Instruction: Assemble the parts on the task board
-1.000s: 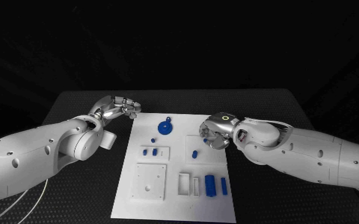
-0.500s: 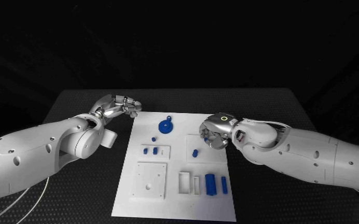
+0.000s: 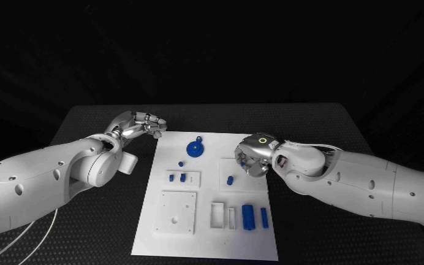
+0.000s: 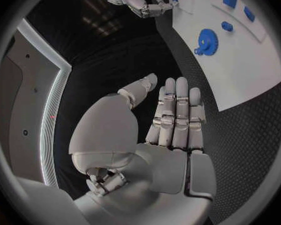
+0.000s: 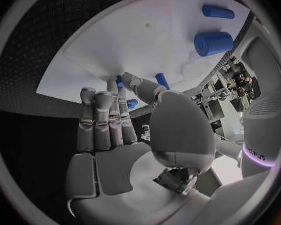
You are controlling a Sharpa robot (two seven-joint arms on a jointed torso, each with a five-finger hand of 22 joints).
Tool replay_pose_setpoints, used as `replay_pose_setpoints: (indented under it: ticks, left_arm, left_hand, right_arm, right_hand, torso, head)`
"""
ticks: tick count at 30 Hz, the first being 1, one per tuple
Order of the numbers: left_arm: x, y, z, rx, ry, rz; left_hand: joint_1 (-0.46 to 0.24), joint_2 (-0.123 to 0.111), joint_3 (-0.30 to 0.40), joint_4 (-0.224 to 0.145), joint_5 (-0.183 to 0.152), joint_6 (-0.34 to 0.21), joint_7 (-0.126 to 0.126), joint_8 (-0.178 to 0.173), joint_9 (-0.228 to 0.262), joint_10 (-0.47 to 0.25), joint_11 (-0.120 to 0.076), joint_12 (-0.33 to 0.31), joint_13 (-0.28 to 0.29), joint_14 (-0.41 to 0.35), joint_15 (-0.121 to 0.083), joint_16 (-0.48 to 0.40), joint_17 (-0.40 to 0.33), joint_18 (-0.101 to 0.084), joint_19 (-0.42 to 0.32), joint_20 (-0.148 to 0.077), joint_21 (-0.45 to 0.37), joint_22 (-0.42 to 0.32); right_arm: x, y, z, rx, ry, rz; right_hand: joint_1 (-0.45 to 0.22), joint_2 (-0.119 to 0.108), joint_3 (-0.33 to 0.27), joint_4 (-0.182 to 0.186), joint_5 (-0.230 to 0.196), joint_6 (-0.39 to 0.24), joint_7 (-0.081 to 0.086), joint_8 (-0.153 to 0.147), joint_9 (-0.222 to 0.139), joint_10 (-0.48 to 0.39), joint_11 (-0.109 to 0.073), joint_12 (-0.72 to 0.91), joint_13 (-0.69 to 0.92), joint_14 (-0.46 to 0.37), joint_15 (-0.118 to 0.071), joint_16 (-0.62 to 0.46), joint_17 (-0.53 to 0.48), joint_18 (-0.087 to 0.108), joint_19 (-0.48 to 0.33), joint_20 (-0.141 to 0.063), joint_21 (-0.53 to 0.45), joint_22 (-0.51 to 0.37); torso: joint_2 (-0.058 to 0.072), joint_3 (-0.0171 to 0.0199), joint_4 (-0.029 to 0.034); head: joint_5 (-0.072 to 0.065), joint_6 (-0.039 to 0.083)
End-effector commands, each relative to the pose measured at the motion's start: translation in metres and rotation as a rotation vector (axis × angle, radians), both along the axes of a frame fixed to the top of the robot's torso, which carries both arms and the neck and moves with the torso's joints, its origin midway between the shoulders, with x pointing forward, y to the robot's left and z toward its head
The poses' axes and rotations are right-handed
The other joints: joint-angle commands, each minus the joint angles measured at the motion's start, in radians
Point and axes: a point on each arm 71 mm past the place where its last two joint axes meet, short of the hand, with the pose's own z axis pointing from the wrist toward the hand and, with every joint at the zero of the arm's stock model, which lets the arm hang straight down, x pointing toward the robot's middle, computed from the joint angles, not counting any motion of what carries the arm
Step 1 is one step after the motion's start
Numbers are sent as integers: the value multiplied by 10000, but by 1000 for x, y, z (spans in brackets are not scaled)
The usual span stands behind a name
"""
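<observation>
The white task board [image 3: 205,240] lies in the middle of the black table. On it are a blue gear [image 3: 195,149], a few small blue pegs [image 3: 177,178], another peg [image 3: 230,181], a thick blue cylinder [image 3: 248,217] and a thin blue bar [image 3: 264,217]. My right hand [image 3: 253,154] hovers over the board's right side, and its thumb and a finger are closing on a small blue part [image 3: 244,164] on the board [image 5: 120,80]. My left hand [image 3: 137,125] hangs off the board's far left corner and holds nothing; its fingers [image 4: 177,110] lie straight, side by side.
White raised blocks stand on the board: a square plate with a hole [image 3: 177,211], a slotted block [image 3: 218,214] and a small block [image 3: 183,180] holding two pegs. Black table [image 3: 97,228] stretches on both sides of the board.
My right hand has closed slightly near the small blue part. The left hand has barely moved.
</observation>
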Motion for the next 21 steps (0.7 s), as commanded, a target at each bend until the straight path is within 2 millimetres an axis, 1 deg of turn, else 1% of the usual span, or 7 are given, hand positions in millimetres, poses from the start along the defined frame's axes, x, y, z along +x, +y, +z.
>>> replay_pose_setpoints:
  ticks: [1, 15, 19, 21]
  left_arm:
    - [0, -2, 1, -126, 24, -142]
    - [0, -1, 1, -115, 12, -107]
    - [0, -1, 1, -117, 12, -92]
    - [1, -1, 1, -119, 15, -88]
  left_hand:
    - [-73, 20, -60, -11, 42, -101, -1, 48, -8, -40, 24, -28, -9, 85, -7, -46, 14, 65, 17, 73, -53, 18]
    - [-66, 13, -65, -19, 49, -113, 2, 47, -11, -51, 29, -29, -13, 117, -14, -68, 47, 65, 28, 70, -60, 28]
    - [-76, 12, -70, -13, 48, -119, 6, 45, -13, -57, 32, -31, -14, 120, -14, -77, 54, 64, 30, 70, -63, 30]
    - [-81, 15, -71, -9, 48, -122, 8, 44, -13, -60, 34, -32, -15, 122, -14, -83, 60, 63, 31, 71, -65, 31]
  right_arm:
    - [-6, -2, -12, -744, 117, 44]
    - [-8, 3, -7, -349, -377, 67]
    - [-8, 3, -6, -267, -444, 80]
    - [-9, 3, -6, -223, -476, 84]
  right_hand:
    - [121, 17, 98, 7, 40, 96, -6, 74, 38, 139, -8, 42, 138, 39, -80, 85, 46, 155, 128, -19, 64, 186]
    - [119, -96, 249, 46, 12, 185, -47, 104, 117, 258, -55, 37, 250, 131, -127, 149, 125, 155, 241, -85, 153, 174]
    - [114, -121, 279, 74, 6, 194, -51, 106, 129, 274, -62, 34, 267, 147, -134, 150, 132, 155, 260, -94, 162, 170]
    - [112, -142, 302, 94, 1, 201, -54, 108, 138, 282, -66, 31, 279, 160, -138, 149, 136, 155, 273, -102, 168, 167]
  torso:
    - [-2, -3, 0]
    - [5, -3, -2]
    - [2, -13, -1]
    - [2, -12, 1]
  head:
    - [-7, -6]
    - [-29, 13]
    - [-19, 35]
    - [-14, 44]
